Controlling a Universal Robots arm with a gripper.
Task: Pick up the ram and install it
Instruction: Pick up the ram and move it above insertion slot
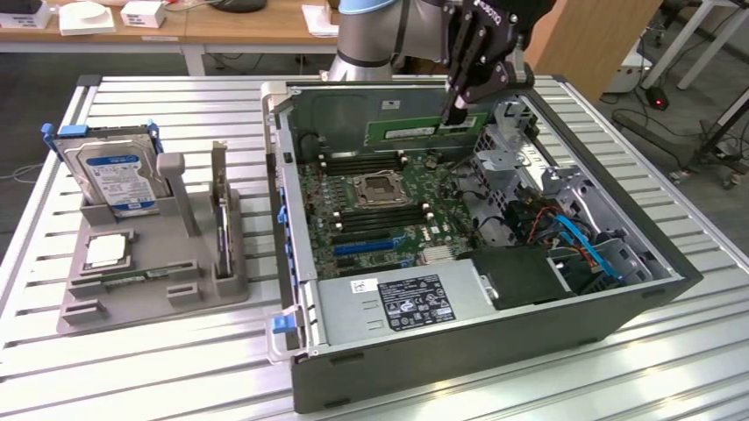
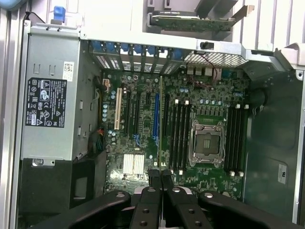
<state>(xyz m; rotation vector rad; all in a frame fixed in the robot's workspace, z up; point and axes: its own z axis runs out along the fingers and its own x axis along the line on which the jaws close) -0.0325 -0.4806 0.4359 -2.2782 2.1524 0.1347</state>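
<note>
Hovering over the motherboard [image 1: 404,224] of the open computer case [image 1: 468,368], the ram [image 1: 416,132] is gripped by the closed claw [image 1: 455,114]. Installation is judged under way, and exact alignment with an empty memory slot [image 2: 180,136] below the claw is called for.

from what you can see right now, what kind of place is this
Likely a robotics lab: a gripper holds the ram over an open desktop computer case on a slotted metal table, with wooden desks behind.
</note>
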